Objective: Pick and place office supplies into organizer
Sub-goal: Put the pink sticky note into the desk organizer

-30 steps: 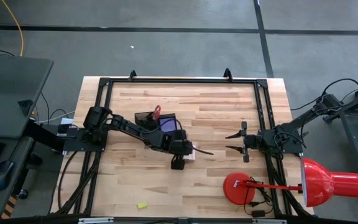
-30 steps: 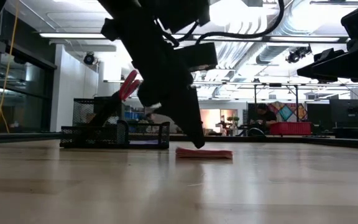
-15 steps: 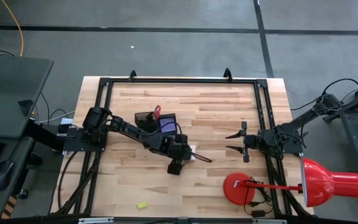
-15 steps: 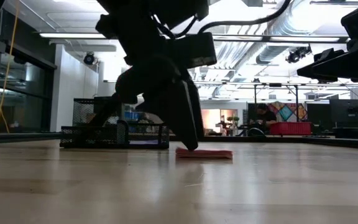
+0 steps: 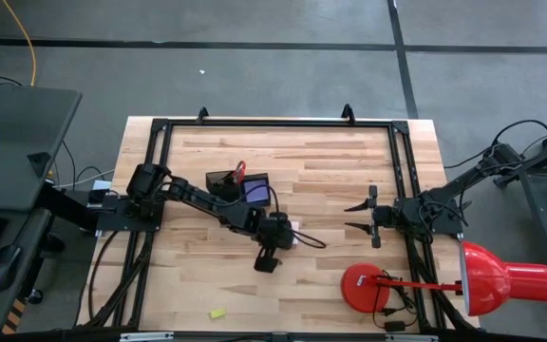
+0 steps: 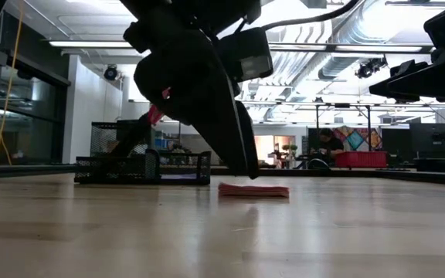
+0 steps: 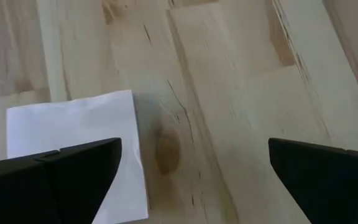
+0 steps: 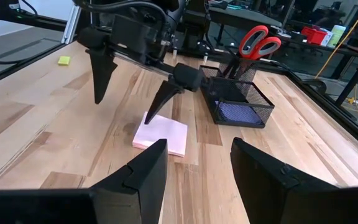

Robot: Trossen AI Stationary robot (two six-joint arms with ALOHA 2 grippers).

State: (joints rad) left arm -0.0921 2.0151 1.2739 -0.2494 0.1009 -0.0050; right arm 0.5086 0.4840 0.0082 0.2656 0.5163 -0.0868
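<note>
My left gripper (image 5: 283, 237) hangs open over the middle of the table, above the pink note pad (image 5: 294, 234), which lies flat on the wood. In the right wrist view one fingertip (image 8: 148, 118) stands at the pad's (image 8: 161, 135) corner and the other is off to its side. The black mesh organizer (image 5: 238, 186) holds the red-handled scissors (image 8: 257, 38) upright, some dark pens (image 8: 232, 65) and the blue-purple pad (image 5: 254, 190). The yellow eraser (image 5: 216, 313) lies near the table's near edge. My right gripper (image 5: 348, 217) waits open at the table's right side. My left gripper comes at the pink pad from above, slanting down. One fingertip (image 6: 250, 171) stands at the pad's edge (image 6: 242, 186). A thin gap seems to show under it in the low view, so I cannot tell whether it touches. The pad lies flat on the table.
A red desk lamp sits with its round base (image 5: 366, 287) on the table's near right corner and its shade (image 5: 506, 278) beyond the edge. A black frame (image 5: 273, 122) runs along the table's far and side edges. Bare wood lies between the pad and my right gripper.
My left gripper has turned about its wrist over the pink pad, and its wrist has swung a little toward the table's near edge. In the low view its fingertip stayed low by the pad. The pad has stayed where it was.
</note>
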